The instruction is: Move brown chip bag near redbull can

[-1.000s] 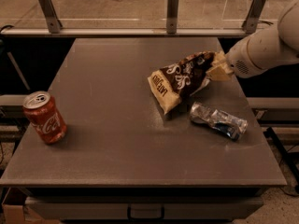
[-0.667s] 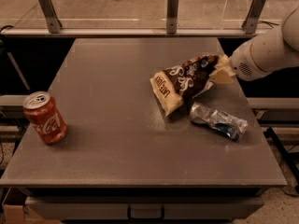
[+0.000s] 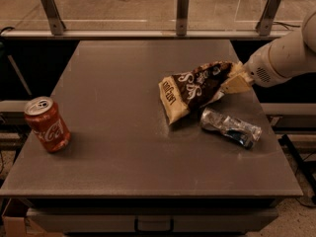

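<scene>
End effector [image 3: 233, 81] releasing the crinkled dark-brown chip bag [image 3: 195, 88] at its right end. Crushed silver can [image 3: 231, 127] just beside it (grey table [image 3: 113, 172] beneath).

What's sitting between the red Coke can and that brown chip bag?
Nothing: in the camera view only bare table separates the Coke can from the brown chip bag, whose right end the claw is releasing.
</scene>
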Robot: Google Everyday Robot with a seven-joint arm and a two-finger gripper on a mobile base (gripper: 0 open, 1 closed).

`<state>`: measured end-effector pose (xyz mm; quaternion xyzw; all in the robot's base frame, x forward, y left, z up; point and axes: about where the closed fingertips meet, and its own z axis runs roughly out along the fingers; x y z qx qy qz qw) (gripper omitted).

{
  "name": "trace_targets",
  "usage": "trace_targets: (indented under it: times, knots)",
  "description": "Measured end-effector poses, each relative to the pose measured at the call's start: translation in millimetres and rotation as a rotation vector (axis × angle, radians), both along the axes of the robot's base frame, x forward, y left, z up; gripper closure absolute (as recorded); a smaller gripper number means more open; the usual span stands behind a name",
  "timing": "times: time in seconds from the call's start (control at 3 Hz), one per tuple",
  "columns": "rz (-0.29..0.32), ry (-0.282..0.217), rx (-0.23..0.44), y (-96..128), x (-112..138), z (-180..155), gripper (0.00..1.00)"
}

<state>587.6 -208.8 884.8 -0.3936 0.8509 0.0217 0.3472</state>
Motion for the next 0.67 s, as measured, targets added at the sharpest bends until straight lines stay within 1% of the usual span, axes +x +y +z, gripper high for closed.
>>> trace_targets:
  times: [0.33, 0.67]
  knots:
    - [-0.007, -0.010, -0.016, -9, -2, 9, 0.04]
    - [-0.040, -0.056, -0.024, -38, -14, 35, 0.00]
